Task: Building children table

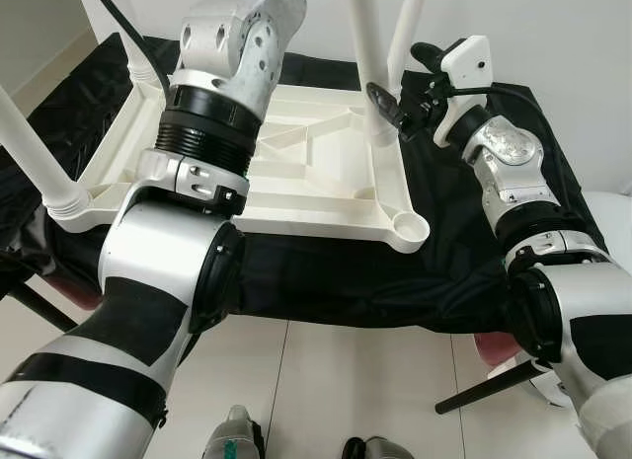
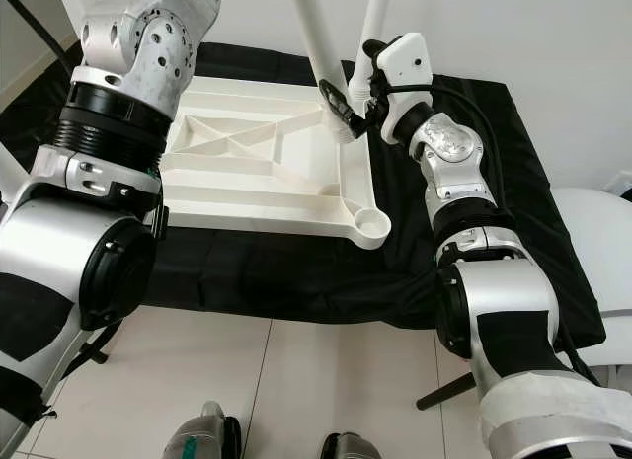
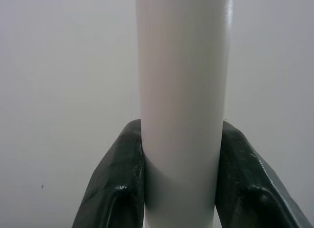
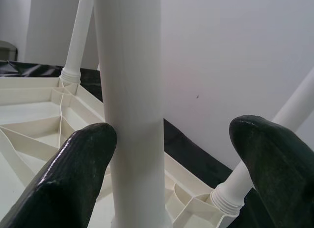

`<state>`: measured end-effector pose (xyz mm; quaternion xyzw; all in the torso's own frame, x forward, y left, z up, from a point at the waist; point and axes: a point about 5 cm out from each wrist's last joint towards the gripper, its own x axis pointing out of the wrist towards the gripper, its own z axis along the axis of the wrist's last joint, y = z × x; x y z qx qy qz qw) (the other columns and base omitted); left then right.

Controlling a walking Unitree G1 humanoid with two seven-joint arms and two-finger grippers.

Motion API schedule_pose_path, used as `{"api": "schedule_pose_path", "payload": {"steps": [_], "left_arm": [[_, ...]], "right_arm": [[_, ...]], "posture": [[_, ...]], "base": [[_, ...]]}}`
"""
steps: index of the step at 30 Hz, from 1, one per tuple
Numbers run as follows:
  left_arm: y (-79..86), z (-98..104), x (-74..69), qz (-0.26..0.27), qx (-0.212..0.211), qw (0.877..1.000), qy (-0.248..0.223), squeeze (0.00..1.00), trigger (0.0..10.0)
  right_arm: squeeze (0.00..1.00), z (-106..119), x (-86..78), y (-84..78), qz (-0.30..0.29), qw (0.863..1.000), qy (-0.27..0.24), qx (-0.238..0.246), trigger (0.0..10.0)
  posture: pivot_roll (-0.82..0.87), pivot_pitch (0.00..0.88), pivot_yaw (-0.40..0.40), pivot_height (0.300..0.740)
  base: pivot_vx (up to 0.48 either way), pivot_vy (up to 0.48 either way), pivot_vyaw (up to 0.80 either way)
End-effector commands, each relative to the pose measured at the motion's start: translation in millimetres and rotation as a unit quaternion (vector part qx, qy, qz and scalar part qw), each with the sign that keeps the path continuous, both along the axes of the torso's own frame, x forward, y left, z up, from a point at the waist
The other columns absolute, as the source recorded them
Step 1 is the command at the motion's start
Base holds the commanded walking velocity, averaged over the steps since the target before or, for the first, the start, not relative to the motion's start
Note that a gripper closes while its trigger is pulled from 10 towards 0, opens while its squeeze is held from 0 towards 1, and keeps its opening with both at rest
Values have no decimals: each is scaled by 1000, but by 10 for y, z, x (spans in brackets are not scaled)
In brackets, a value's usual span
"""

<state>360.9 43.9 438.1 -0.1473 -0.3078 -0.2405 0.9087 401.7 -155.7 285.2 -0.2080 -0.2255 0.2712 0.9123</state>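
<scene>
Left eye view: an upturned white tabletop (image 1: 326,173) is seen centre frame, ribbed underside up, lying on a black cloth (image 1: 326,276). One leg (image 1: 35,153) stands in its left corner socket, another leg (image 1: 133,49) in the upper left corner. The empty socket (image 1: 408,227) sits at the tabletop's near right corner. The left arm (image 1: 212,133) rises through the left of the frame. The right gripper (image 1: 393,112) is at upper right, beside a leg (image 1: 367,54) that comes down from the top edge.

Right eye view: same scene. The tilted leg (image 2: 321,54) is met near its lower end by the right gripper (image 2: 344,112), approx. over the tabletop's far right area. Whether that end is seated in a socket can't be told.

Left wrist view: the left gripper (image 3: 180,179) is clamped tight on a white leg (image 3: 181,100), both fingers (image 3: 120,179) pressed against it, w/ a plain wall behind.

Right wrist view: the right gripper (image 4: 171,154) is spread wide. One finger (image 4: 73,174) touches the leg (image 4: 130,100), the other stands clear, so nothing is gripped.

Step in hand, as judged: a leg is being fitted into the tabletop, three corners already filled. Next, the leg's end would need to be lined up w/ its socket and pressed or twisted home, steadied by the right gripper; the near right socket is left to fill.
</scene>
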Motion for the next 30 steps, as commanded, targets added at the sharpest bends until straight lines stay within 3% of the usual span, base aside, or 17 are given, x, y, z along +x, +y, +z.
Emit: {"api": "schedule_pose_path", "payload": {"steps": [1,11,12,14,15,16,17,30], "left_arm": [[-86,68,-117,-76,48,995,-53,0,10000],[-135,165,-252,-100,37,992,-69,0,10000],[-142,182,-272,-102,36,992,-72,0,10000],[-142,182,-272,-102,36,992,-72,0,10000],[-152,195,-293,-105,36,991,-75,0,10000],[-152,195,-293,-105,36,991,-75,0,10000],[-167,201,-311,-108,36,990,-78,0,10000],[-290,126,-407,-144,43,986,-65,0,10000]], "right_arm": [[0,-4,12,5,-2,1000,6,-11,10000],[0,-167,40,69,-2,999,49,-23,10000],[0,-196,46,75,-4,998,58,-23,9333],[0,-196,46,75,-4,998,58,-23,9333],[0,-218,49,79,-7,998,62,-24,5608],[0,-218,49,79,-7,998,62,-24,5608],[0,-226,52,77,-10,998,63,-22,196],[0,-183,77,-47,-48,997,65,9,0]], "posture": [[81,45,-37,740],[84,43,-36,740],[84,42,-36,740],[84,42,-36,740],[84,43,-36,740],[84,43,-36,740],[82,43,-35,740],[72,45,-25,740]], "base": [[0,0,0],[0,0,0],[0,0,0],[0,0,0],[0,0,0],[0,0,0],[0,0,0],[0,0,0]]}}
